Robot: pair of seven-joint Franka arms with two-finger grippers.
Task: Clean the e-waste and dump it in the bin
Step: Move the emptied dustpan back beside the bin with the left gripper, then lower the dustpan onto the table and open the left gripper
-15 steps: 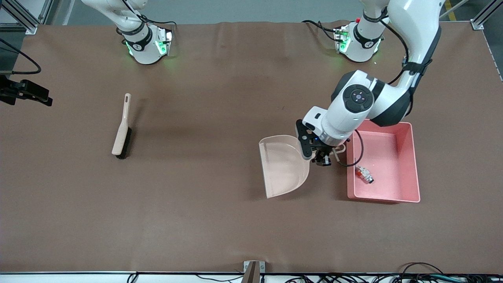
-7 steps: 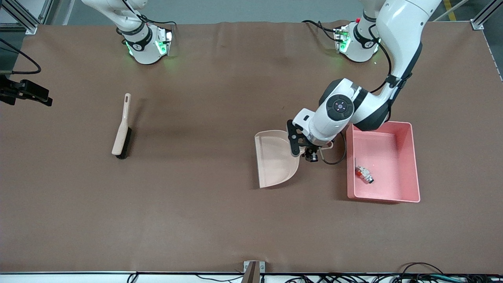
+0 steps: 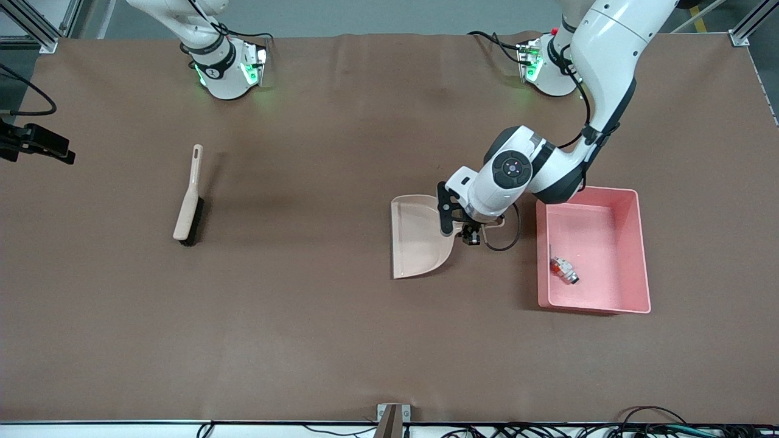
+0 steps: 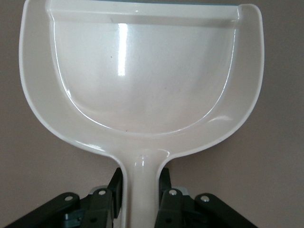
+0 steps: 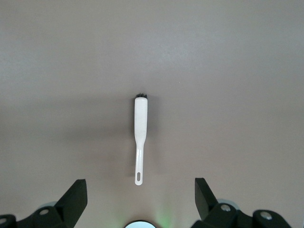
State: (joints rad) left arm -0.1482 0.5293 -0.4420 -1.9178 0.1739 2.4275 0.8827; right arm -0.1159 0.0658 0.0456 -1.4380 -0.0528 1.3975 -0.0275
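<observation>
The e-waste (image 3: 564, 271), a small white-grey piece with orange and black bits, lies inside the pink bin (image 3: 642, 243), near the wall toward the right arm's end. My left gripper (image 3: 480, 229) is shut on the handle of the beige dustpan (image 3: 417, 243), beside the bin toward the right arm's end. In the left wrist view the empty dustpan (image 4: 142, 76) fills the frame, with the left gripper (image 4: 141, 183) clamped on its handle. My right gripper (image 5: 141, 197) is open and empty, high over the brush (image 5: 139, 128); it is at the edge of the front view.
A beige brush with black bristles (image 3: 188, 201) lies on the brown mat toward the right arm's end. My black right gripper (image 3: 36, 143) sticks in at that end's table edge.
My left gripper carried the dustpan away from the bin toward the right arm's end and lower, turning it. The e-waste, the bin and the brush have not moved.
</observation>
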